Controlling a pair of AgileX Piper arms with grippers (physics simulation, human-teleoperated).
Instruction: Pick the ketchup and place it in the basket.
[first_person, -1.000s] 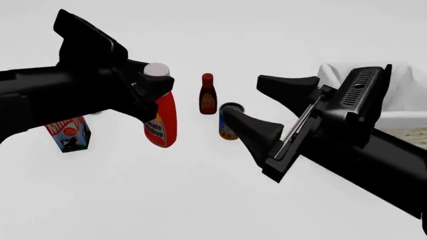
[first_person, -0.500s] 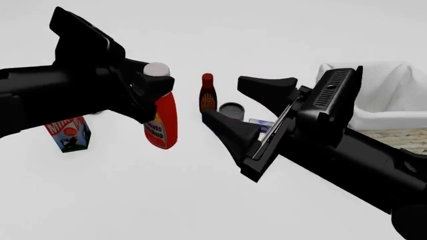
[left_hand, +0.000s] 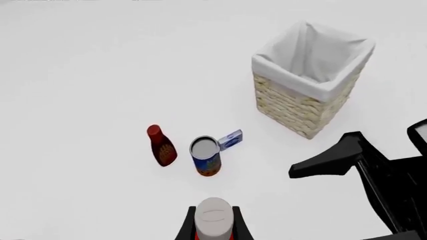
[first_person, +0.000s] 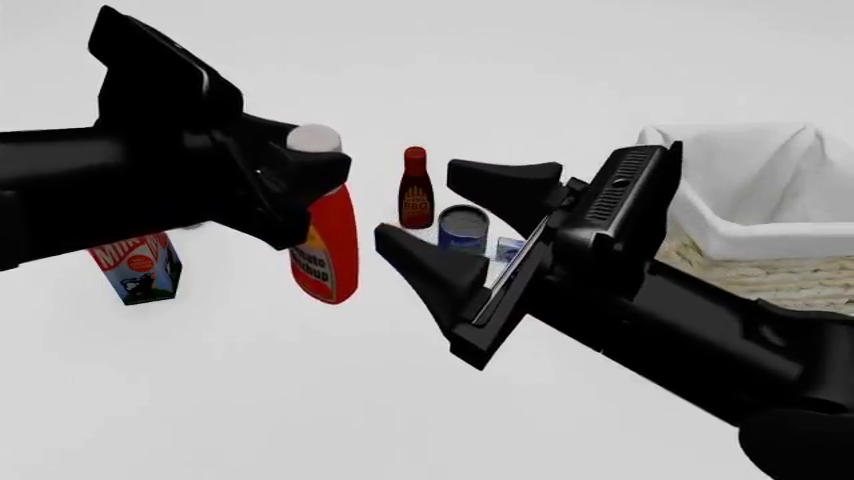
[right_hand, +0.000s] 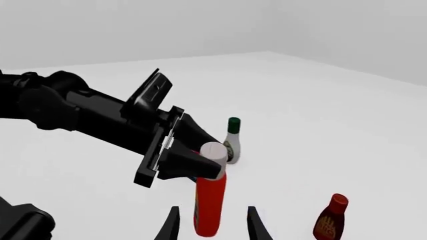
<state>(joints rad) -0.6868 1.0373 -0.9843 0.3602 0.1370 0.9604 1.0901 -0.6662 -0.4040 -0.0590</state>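
Leftward has swung the right gripper (first_person: 441, 222), jaws spread; left gripper (first_person: 300, 195) clamps the raised ketchup (first_person: 328, 255)

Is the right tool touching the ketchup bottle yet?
Apart. The front view shows bare table between the open right tool and the ketchup bottle, which the left tool holds by its neck.

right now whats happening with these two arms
The left gripper is shut on the ketchup just below its white cap, holding it upright. The right gripper is open, its fingers spread and pointed at the bottle without touching it, which could be the start of a handover. The basket sits off to the right with nothing visible in it. The BBQ bottle and a can stand behind.
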